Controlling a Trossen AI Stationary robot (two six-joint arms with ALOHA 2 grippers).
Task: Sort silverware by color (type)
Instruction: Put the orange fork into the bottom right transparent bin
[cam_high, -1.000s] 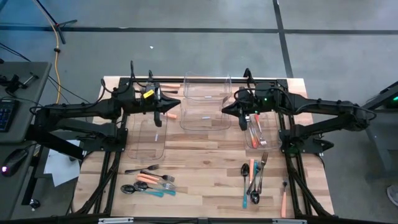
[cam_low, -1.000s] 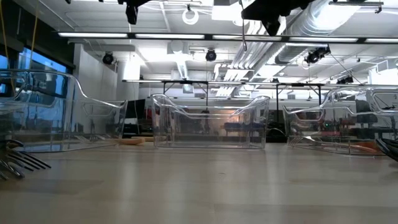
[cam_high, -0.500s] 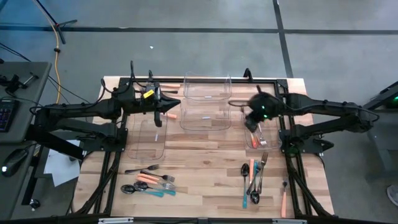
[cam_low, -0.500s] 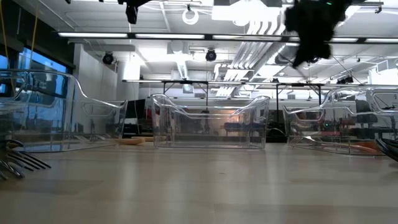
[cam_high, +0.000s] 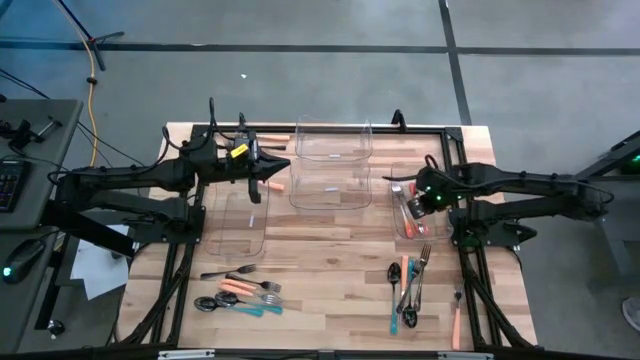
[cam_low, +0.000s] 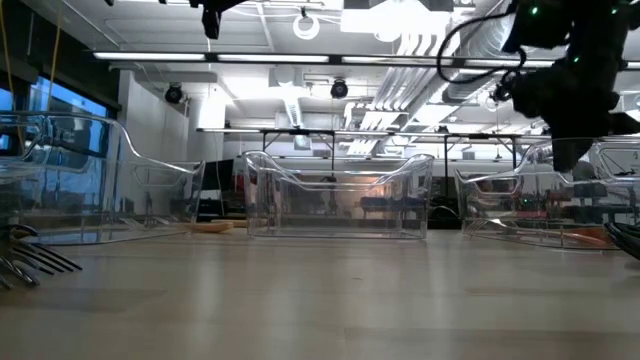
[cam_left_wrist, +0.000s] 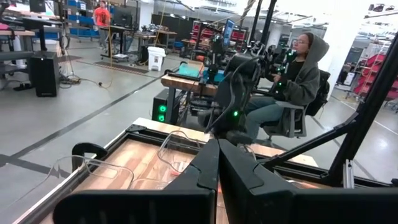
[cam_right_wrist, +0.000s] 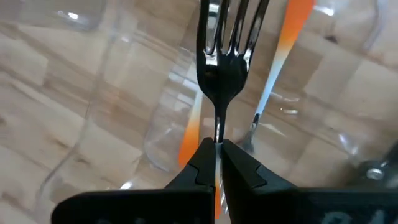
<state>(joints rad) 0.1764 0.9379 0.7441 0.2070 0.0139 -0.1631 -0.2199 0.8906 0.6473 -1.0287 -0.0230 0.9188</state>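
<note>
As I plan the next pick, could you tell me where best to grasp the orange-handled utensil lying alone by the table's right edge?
Grip the orange-handled utensil mid-handle, from straight above, closing across its narrow width. It lies flat and clear of the neighbouring cluster of silverware.

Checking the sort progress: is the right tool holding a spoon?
No. The right wrist view shows the right tool shut on a fork, tines plainly visible.
</note>
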